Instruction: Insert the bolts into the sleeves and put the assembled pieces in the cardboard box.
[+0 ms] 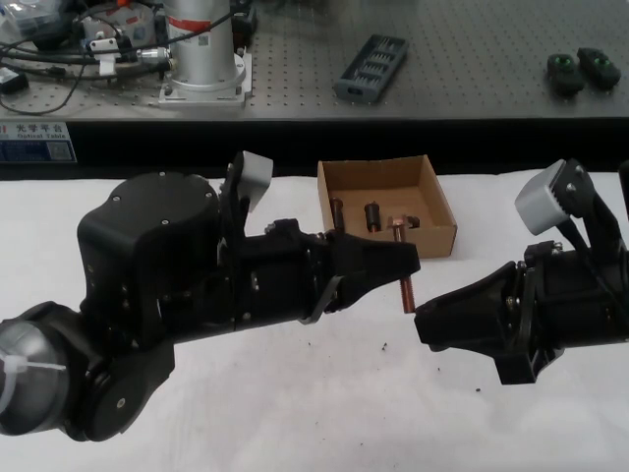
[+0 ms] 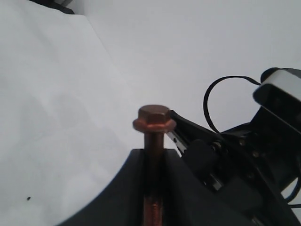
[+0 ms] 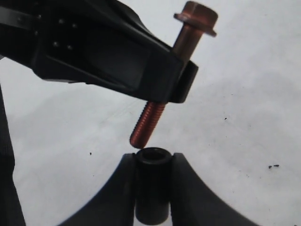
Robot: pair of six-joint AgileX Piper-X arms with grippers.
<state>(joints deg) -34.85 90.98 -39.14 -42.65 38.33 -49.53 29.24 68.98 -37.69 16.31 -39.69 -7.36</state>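
Two fingers (image 2: 127, 188) of the left gripper (image 2: 154, 153) pinch the shank of a copper-coloured hex flange bolt (image 2: 154, 120), head up, its threaded tip just above the open mouth of a short black cylindrical sleeve (image 3: 153, 186) held between the right gripper's (image 3: 153, 157) fingers (image 3: 117, 197). Both hang over the white-covered bench (image 1: 295, 413), near the open brown cardboard box (image 1: 439, 239).

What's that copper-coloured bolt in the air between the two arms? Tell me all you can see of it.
The bolt looks like copper-coloured metal, with a flanged hexagonal head, a smooth upper shank and a threaded lower end. It is roughly upright, head up, clamped mid-shank by the left pincer. Its tip hangs just above the open mouth of a black sleeve, apparently not inside.
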